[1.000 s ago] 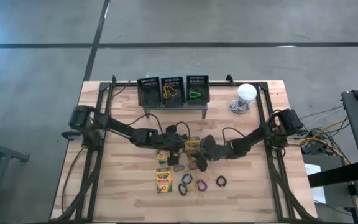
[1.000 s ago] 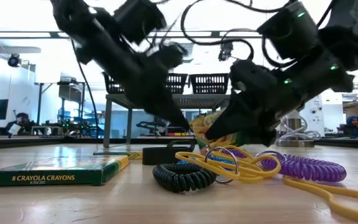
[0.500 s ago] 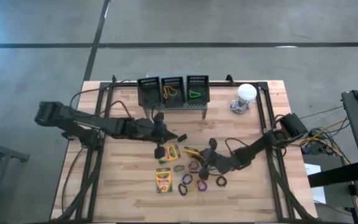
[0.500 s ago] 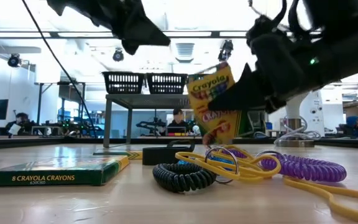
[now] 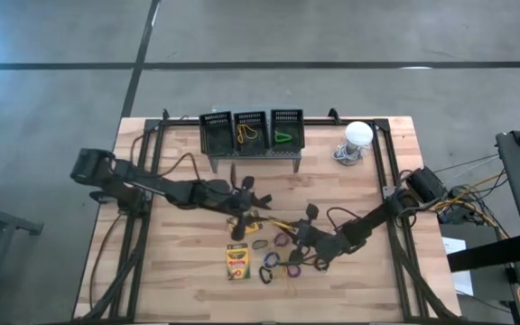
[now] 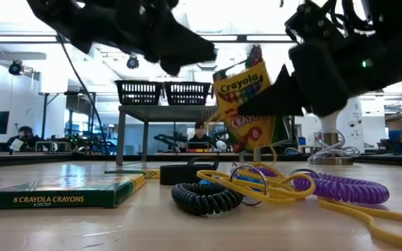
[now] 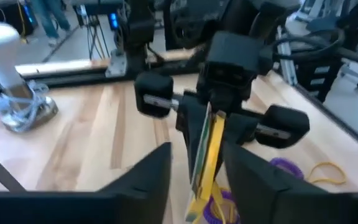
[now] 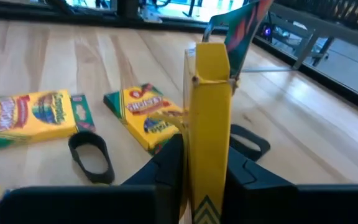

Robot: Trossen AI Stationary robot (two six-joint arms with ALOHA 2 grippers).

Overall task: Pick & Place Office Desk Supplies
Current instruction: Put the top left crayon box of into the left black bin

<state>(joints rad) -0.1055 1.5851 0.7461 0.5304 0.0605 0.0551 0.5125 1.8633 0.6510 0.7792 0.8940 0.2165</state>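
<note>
**Crayon box lifted by right arm; open left gripper coming to it**

Since one second ago, the crayon box (image 6: 248, 104) has been raised clear of the table, and the left gripper (image 5: 242, 194) has been drawn back from the pile with its fingers spread and nothing gripped. In the right wrist view the right gripper (image 8: 197, 165) is seen clenched on the box's narrow edge, the box held upright with its flap up. In the high view the right gripper sits over the front middle of the table, just above the scattered loops.

Step in hand, as judged: holding of one picked box nearly still in the right gripper while the open left gripper comes to it. The three black baskets (image 5: 251, 131) on the grey stand (image 5: 253, 159) at the back are taken to be the goal; yellow bands and a green loop are already seen inside two of them, the leftmost looks unfilled. The next move would call for the left gripper to close on the box, then a lift high enough to clear the basket rims, then a release over the chosen basket.

Left on the table: a second box (image 6: 61, 192) lying flat at the front, another box (image 8: 146, 117) flat further back, a black coil (image 6: 204, 197), a purple coil (image 6: 340, 185), yellow bands (image 6: 278, 187).

Possible obstructions: the left arm lies across the path to the baskets. A white dome (image 5: 357, 135) stands apart at the back right.
</note>
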